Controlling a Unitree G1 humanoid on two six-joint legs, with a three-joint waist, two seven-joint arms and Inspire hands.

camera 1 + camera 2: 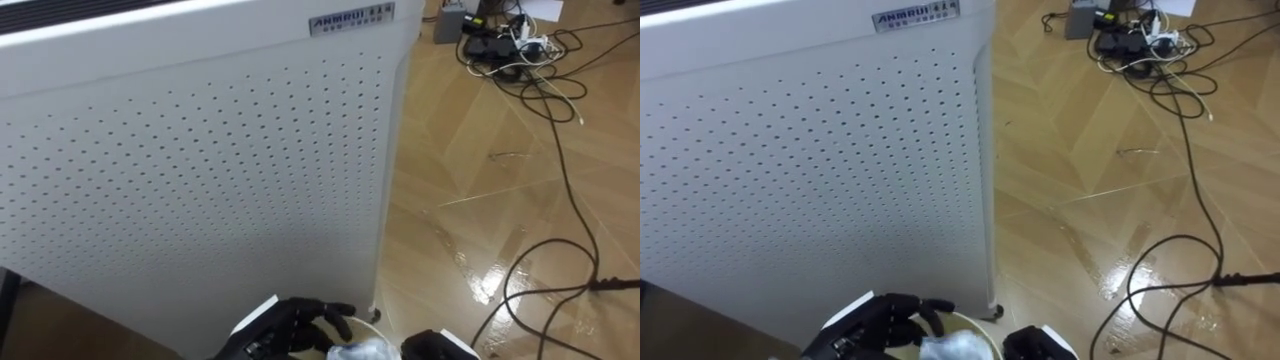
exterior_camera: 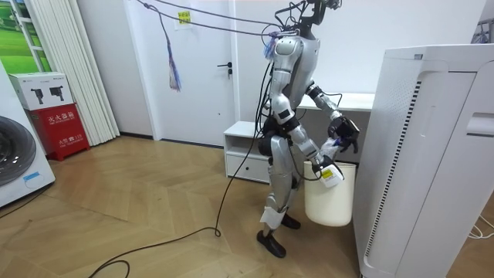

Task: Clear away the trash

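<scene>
At six o'clock in the left eye view, the left hand (image 1: pixel 285 328) has its fingers curled down onto a crumpled clear wrapper (image 1: pixel 360 350), which sits against its fingertips. Just at that hand's three o'clock is the right hand (image 1: pixel 430 346), and whether it is spread or closed cannot be told. A tall white appliance (image 1: pixel 190 170) with a perforated front spans nine to twelve o'clock. The wooden floor (image 1: pixel 470 210) lies at three o'clock, with a tangle of cables (image 1: pixel 510 50) at one o'clock.

The right eye view gives the same scene. The thin curved rim of a white bin (image 1: pixel 978 324) shows right behind the wrapper at six o'clock.

In the room view, the robot stands upright facing the appliance at three o'clock. A low white cabinet (image 2: pixel 243 150) is behind its legs. The bin is held off the floor by the right hand, between the robot and the appliance. The left hand is raised above the bin, with the wrapper hanging from its curled fingers. The right hand is lower, gripping the bin's rim. A washing machine (image 2: pixel 15 166) stands at nine o'clock.
</scene>
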